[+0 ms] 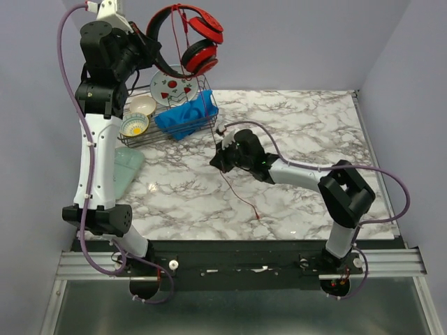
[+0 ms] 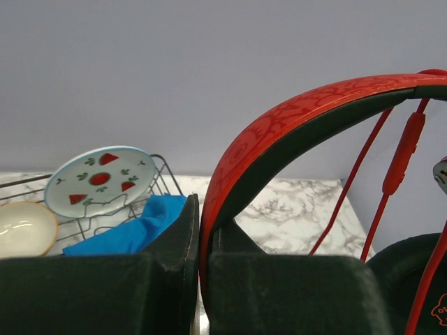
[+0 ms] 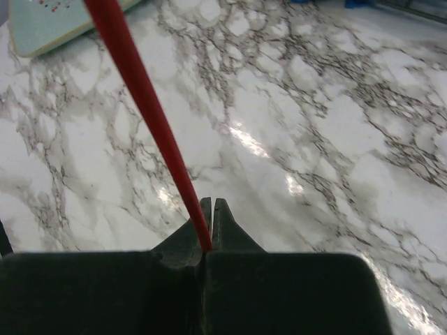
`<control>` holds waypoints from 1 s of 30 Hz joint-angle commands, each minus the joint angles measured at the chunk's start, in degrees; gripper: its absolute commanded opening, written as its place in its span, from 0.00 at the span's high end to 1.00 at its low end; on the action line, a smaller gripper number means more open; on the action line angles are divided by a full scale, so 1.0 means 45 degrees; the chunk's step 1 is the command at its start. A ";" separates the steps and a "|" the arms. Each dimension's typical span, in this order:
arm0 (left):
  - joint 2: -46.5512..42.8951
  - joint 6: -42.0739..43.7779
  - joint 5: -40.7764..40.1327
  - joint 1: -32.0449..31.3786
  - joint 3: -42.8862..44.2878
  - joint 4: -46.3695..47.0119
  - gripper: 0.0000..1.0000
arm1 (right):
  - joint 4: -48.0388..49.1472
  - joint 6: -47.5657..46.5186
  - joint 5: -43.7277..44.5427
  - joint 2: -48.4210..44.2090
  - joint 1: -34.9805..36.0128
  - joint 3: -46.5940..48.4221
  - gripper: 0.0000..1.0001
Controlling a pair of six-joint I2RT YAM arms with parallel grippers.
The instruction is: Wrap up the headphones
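The red headphones [image 1: 192,38] hang high above the table's back left, ear cups dangling. My left gripper [image 1: 150,47] is shut on the headband [image 2: 279,132], which arcs up to the right in the left wrist view. The thin red cable [image 1: 237,192] drops from the headphones past the rack and trails across the marble toward the front. My right gripper [image 1: 218,159] is low over the table's middle, shut on the cable [image 3: 143,91], which runs up and left from the fingertips [image 3: 204,208].
A wire dish rack [image 1: 150,132] stands at the back left with a strawberry-patterned plate [image 1: 171,87], two small bowls [image 1: 135,125] and a blue cloth [image 1: 187,115]. A pale green mat [image 1: 126,171] lies beside the left arm. Grey walls close the back and sides.
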 commanded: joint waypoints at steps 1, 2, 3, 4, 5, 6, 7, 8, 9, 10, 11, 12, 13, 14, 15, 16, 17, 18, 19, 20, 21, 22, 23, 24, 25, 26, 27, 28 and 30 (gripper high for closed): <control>0.0553 -0.1303 -0.1634 0.1142 0.0070 0.1624 1.00 | -0.3612 -0.1882 0.1587 0.0490 0.1511 0.1721 0.99; 0.0709 -0.1090 -0.2063 0.1201 -0.0066 0.1895 1.00 | -0.4022 -0.2271 0.1843 0.0413 0.2016 0.1760 0.99; 0.0788 -0.0894 -0.2686 0.1492 -0.0164 0.2091 1.00 | -0.4258 -0.2681 0.2116 0.0257 0.2234 0.1993 0.99; 0.0866 -0.0660 -0.3215 0.1514 -0.0223 0.2228 1.00 | -0.4840 -0.2917 0.2506 0.0178 0.2449 0.2131 0.99; 0.1002 -0.0368 -0.3587 0.1533 -0.0320 0.2558 1.00 | -0.5136 -0.3306 0.2703 0.0120 0.2857 0.2325 0.99; 0.1081 0.0273 -0.3958 0.1553 -0.0418 0.2755 1.00 | -0.5449 -0.3504 0.2860 0.0022 0.3074 0.2617 0.99; 0.1120 0.0531 -0.4697 0.1534 -0.0496 0.2950 1.00 | -0.5993 -0.3680 0.3113 -0.0172 0.3269 0.2775 0.99; 0.1275 0.0939 -0.4936 0.1534 -0.0632 0.3320 1.00 | -0.6231 -0.4049 0.3173 -0.0271 0.3658 0.2931 0.99; 0.1335 0.1272 -0.5248 0.1534 -0.0750 0.3536 1.00 | -0.6465 -0.4207 0.3174 -0.0368 0.3836 0.3049 0.99; 0.1355 0.1894 -0.5773 0.1534 -0.0906 0.3790 1.00 | -0.6796 -0.4344 0.3773 -0.0659 0.3992 0.3301 0.99; 0.1432 0.2249 -0.5991 0.1514 -0.1275 0.4276 1.00 | -0.6954 -0.4558 0.3953 -0.0817 0.4265 0.3381 0.99; 0.1491 0.2600 -0.6167 0.1514 -0.1491 0.4532 1.00 | -0.7072 -0.4599 0.4032 -0.0973 0.4383 0.3459 0.99; 0.1492 0.3396 -0.6305 0.1456 -0.1687 0.4766 1.00 | -0.7324 -0.4638 0.4052 -0.1187 0.4443 0.3557 0.99; 0.1530 0.3810 -0.6615 0.1417 -0.2191 0.5252 1.00 | -0.7443 -0.4658 0.4014 -0.1615 0.4540 0.3732 0.99; 0.1550 0.4375 -0.6754 0.1339 -0.2486 0.5566 1.00 | -0.7579 -0.4639 0.3975 -0.1909 0.4541 0.3811 0.99; 0.1512 0.4942 -0.6948 0.1338 -0.2837 0.5898 1.00 | -0.7774 -0.4658 0.4110 -0.2164 0.4541 0.3870 0.99; 0.1473 0.6475 -0.7202 0.0758 -0.3672 0.6791 1.00 | -0.7834 -0.4793 0.4227 -0.2669 0.4541 0.4064 0.99; 0.1376 0.7186 -0.7320 0.0578 -0.4145 0.7167 1.00 | -0.7970 -0.4930 0.4344 -0.2906 0.4541 0.4182 0.99; 0.1278 0.7870 -0.7380 0.0383 -0.4652 0.7771 1.00 | -0.8223 -0.5067 0.4926 -0.3102 0.4522 0.4376 0.99; 0.1026 0.9347 -0.7419 -0.0102 -0.5779 0.8782 1.00 | -0.8380 -0.5397 0.5221 -0.3297 0.4521 0.4610 0.99; 0.0849 0.9961 -0.7574 -0.0339 -0.6370 0.9314 1.00 | -0.8517 -0.5593 0.5534 -0.3512 0.4502 0.5154 0.99; 0.0693 1.0663 -0.7614 -0.0631 -0.6937 0.9764 1.00 | -0.8731 -0.5769 0.5866 -0.3611 0.4463 0.5430 0.99; 0.0536 1.1231 -0.7634 -0.0886 -0.7986 1.0600 1.00 | -0.8772 -0.6119 0.6565 -0.3650 0.4347 0.5684 0.99; 0.0225 1.2242 -0.7615 -0.1410 -0.8480 1.0976 1.00 | -0.8830 -0.6297 0.6804 -0.3728 0.4249 0.6247 0.99; 0.0068 1.2639 -0.7518 -0.1648 -0.8930 1.1250 1.00 | -0.8927 -0.6453 0.6981 -0.3748 0.4171 0.6504 0.99; -0.0050 1.2991 -0.7459 -0.1843 -0.9611 1.1543 1.00 | -0.8948 -0.6725 0.7350 -0.3768 0.3938 0.6778 0.99; -0.0245 1.3671 -0.7400 -0.2271 -0.9947 1.1624 1.00 | -0.8967 -0.6883 0.7566 -0.3748 0.3858 0.7032 0.99; -0.0362 1.3968 -0.7226 -0.2449 -1.0260 1.1702 1.00 | -0.9025 -0.7058 0.7839 -0.3710 0.3722 0.7498 0.99; -0.0655 1.4477 -0.6933 -0.2762 -1.1100 1.1644 1.00 | -0.9065 -0.7586 0.8893 -0.3554 0.3234 0.7872 0.99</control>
